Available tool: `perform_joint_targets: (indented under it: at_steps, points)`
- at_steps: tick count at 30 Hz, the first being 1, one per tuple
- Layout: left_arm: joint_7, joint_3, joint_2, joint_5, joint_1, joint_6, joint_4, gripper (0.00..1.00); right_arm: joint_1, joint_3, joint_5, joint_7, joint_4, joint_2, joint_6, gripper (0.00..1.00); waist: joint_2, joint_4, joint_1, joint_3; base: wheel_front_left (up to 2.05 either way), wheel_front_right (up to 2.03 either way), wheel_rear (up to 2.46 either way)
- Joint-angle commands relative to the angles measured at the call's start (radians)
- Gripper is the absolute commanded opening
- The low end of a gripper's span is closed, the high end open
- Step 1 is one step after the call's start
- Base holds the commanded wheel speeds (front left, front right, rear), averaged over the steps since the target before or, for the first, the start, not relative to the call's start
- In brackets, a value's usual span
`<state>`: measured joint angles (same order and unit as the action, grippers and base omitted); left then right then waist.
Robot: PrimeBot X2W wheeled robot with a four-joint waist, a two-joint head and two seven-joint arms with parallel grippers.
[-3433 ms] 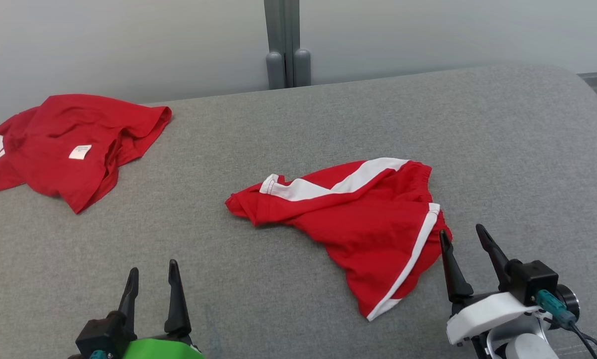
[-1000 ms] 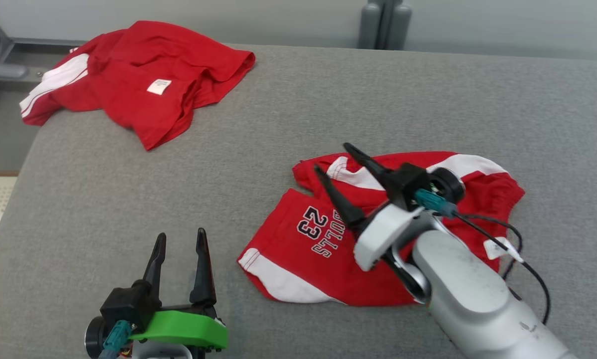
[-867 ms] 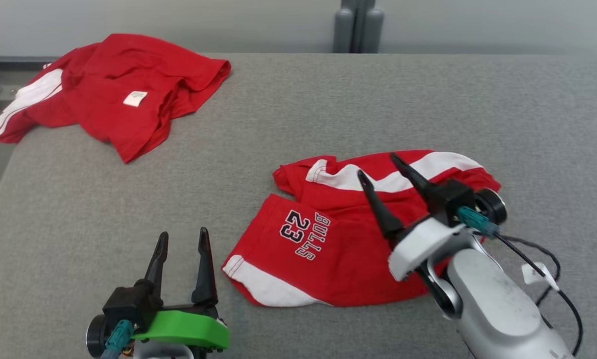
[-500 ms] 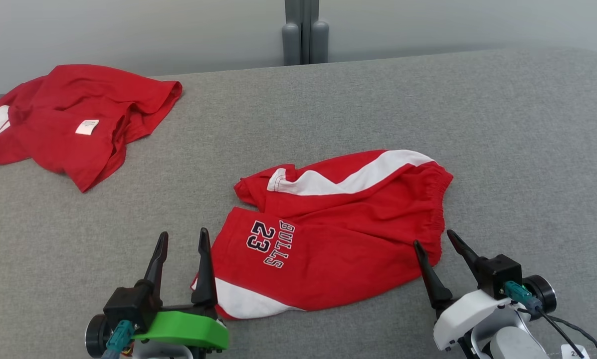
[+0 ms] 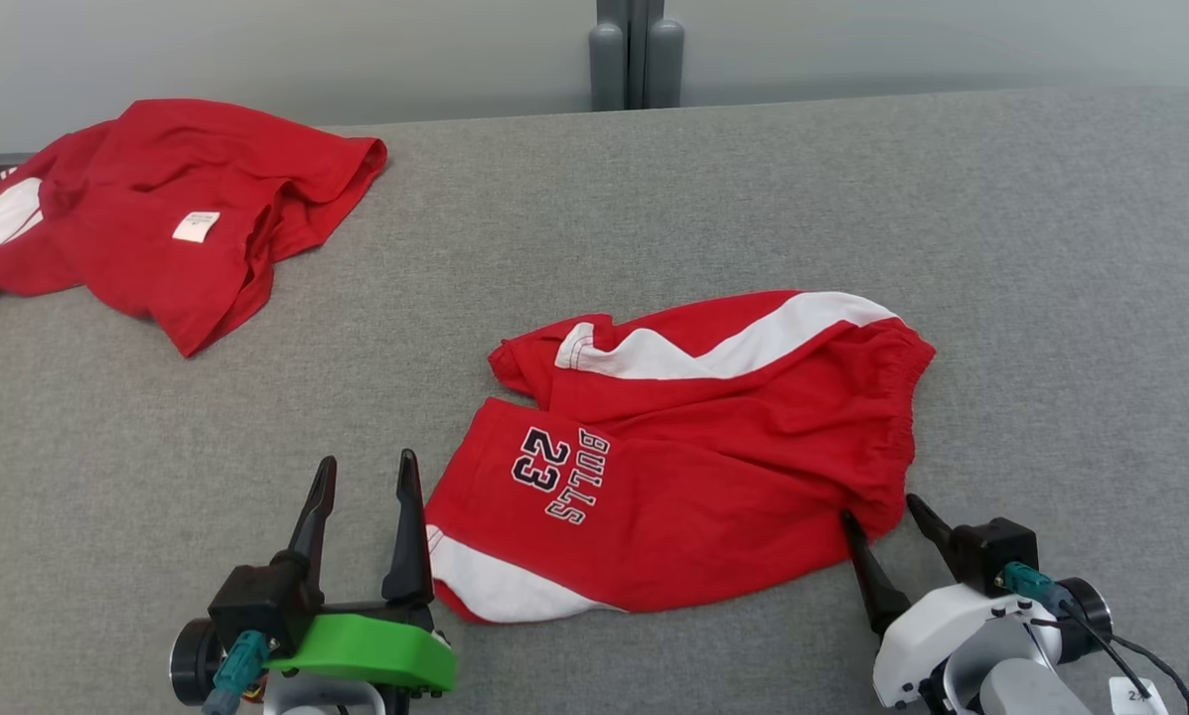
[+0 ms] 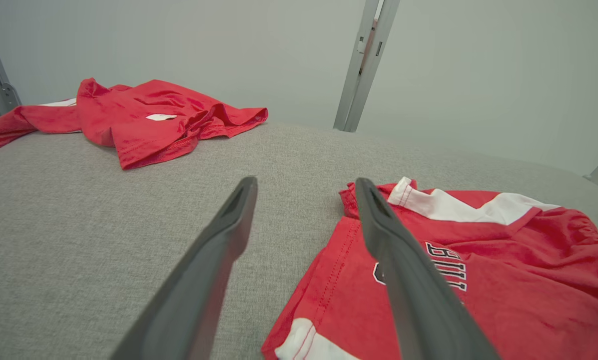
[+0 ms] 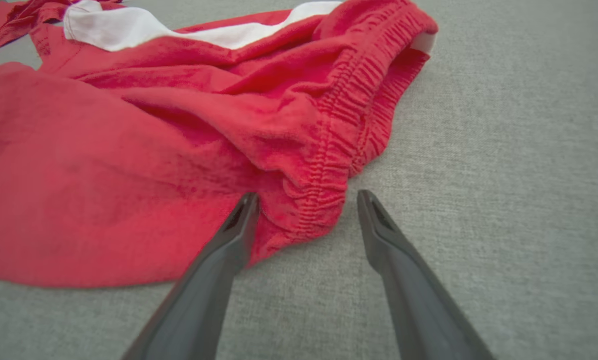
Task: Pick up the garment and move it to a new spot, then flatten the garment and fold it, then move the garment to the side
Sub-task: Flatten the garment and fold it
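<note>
Meanwhile, right gripper (image 5: 879,508) and left gripper (image 5: 368,459) stand spread and empty beside the red shorts (image 5: 713,467).
The right one points at the elastic waistband (image 7: 328,165) corner, at 4 o'clock of the shorts; the left flanks the white hem (image 5: 495,586) at 8 o'clock. The shorts lie rumpled on the grey cushion (image 5: 1051,298), a second red garment (image 5: 177,228) well apart at 10 o'clock. Pinching only one layer would likely drag the fabric into bunches.
</note>
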<state>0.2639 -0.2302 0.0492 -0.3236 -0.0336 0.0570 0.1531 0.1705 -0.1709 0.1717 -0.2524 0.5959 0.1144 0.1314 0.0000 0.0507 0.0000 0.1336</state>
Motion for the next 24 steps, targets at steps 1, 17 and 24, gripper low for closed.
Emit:
perform_joint_targets:
  at_steps: [1, 17, 24]
  points:
    - [0.001, 0.003, 0.002, 0.004, -0.017, -0.004, 0.002, 1.0, 0.02, -0.011, 0.008, -0.005, 0.011, -0.002, -0.001, 0.8, 0.0, 0.013, 0.0, 0.006, 0.0, 0.0, 0.0]
    - [0.001, 0.002, 0.002, -0.011, -0.004, 0.006, -0.007, 1.0, 0.014, -0.017, 0.04, 0.027, -0.264, -0.013, -0.001, 0.0, 0.0, 0.01, 0.0, -0.004, 0.0, 0.0, 0.0]
    - [0.001, -0.01, 0.002, -0.017, -0.024, 0.005, -0.014, 1.0, 0.16, 0.033, -0.026, 0.141, -0.235, -0.02, -0.001, 0.0, 0.0, 0.046, 0.0, 0.016, 0.0, 0.0, 0.0]
